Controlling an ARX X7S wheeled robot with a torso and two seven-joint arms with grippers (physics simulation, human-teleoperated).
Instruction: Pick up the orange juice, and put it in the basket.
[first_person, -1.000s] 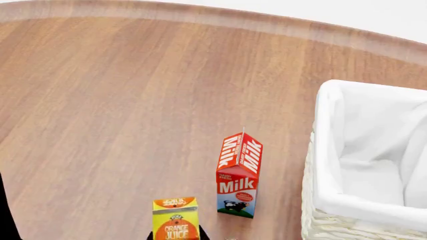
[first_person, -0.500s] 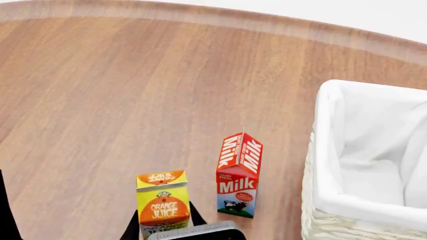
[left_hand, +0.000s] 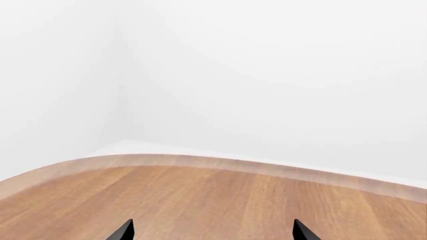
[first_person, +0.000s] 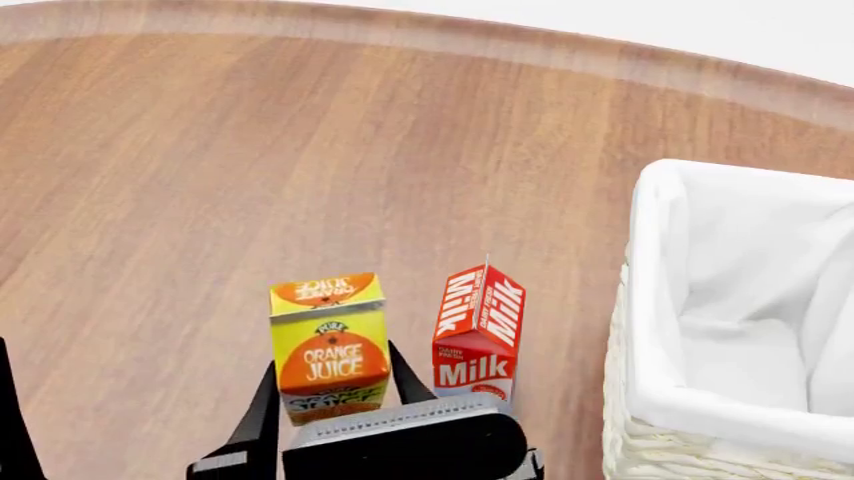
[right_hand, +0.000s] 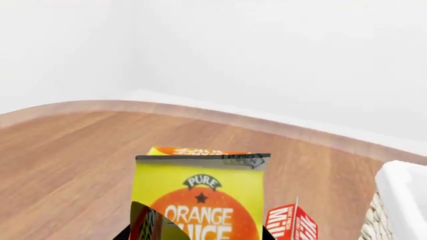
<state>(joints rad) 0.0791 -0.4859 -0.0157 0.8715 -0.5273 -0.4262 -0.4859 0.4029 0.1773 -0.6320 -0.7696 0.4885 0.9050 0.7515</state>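
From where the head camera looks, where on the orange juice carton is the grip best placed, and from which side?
On the orange juice, grip the flat side walls of the lower body, coming from the robot's side, as the right end effector does: the carton is upright, its top is flat, and the milk carton stands apart.

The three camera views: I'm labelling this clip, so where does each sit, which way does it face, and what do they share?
Head view: high, looking forward and down on the table; the right gripper holds the orange juice beside the milk carton and basket.
Left wrist view: low, facing across bare tabletop to the wall; only the left gripper tips show.
Right wrist view: faces the juice between its jaws.
Shared by head and right wrist: juice, milk, basket.
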